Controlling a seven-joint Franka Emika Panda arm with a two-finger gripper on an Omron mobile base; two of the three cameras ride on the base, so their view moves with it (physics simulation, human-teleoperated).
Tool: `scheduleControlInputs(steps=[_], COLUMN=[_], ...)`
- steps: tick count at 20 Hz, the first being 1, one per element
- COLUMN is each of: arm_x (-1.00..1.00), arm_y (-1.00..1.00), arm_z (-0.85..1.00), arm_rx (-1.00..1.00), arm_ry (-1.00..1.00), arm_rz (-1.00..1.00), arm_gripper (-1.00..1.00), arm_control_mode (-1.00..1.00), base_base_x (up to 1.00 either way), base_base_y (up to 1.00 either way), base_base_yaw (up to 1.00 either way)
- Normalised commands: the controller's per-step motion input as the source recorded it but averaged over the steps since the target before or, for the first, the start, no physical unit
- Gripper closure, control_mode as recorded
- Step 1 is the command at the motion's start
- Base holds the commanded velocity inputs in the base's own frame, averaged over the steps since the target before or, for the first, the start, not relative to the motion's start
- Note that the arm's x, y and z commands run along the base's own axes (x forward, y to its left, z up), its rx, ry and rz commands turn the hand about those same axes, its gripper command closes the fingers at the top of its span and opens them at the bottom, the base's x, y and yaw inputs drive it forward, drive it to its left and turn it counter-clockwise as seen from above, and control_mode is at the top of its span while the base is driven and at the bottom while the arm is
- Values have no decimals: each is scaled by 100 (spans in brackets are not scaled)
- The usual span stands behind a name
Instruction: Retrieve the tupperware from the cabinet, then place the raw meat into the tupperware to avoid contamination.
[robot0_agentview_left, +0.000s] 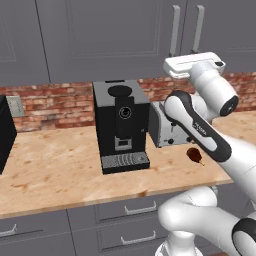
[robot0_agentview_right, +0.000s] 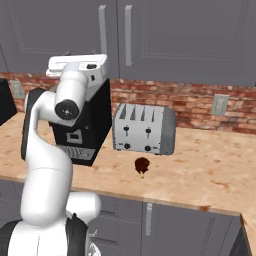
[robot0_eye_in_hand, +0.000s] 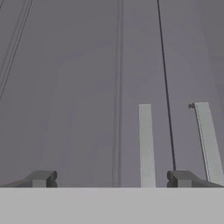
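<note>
Right base view: raw meat (robot0_agentview_right: 142, 166), small dark reddish-brown lump with a paler end, lying on wooden counter (robot0_agentview_right: 210, 175) just in front of silver toaster (robot0_agentview_right: 144, 129), apart from it. Long axis seemingly running toward the counter's front edge, pale end nearest that edge; too small to be sure. Bare counter open to its right and front. Black coffee machine (robot0_agentview_left: 121, 125) standing left of the toaster. Cabinet (robot0_agentview_right: 165, 35) doors shut, two vertical bar handles (robot0_eye_in_hand: 146, 144) side by side. Gripper (robot0_eye_in_hand: 113, 178) raised facing those doors, jaws spread wide, grasping nothing.
</note>
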Motion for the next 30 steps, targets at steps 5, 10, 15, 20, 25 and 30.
scheduleControlInputs(steps=[5,10,15,20,25,30], arm_x=[17,18,20,23,23,22], arm_y=[-5,-2,0,0,-2,-5], arm_z=[0,0,0,0,0,0], arm_rx=[0,0,0,0,0,0], arm_ry=[0,0,0,0,1,1], arm_rz=[-4,-3,-1,0,0,0], arm_gripper=[-100,-100,-100,-100,-100,-100], arm_control_mode=[-100,-100,-100,-100,-100,-100], base_base_x=[0,0,0,0,0,0], base_base_y=[0,0,0,0,0,0], base_base_yaw=[0,0,0,0,0,0])
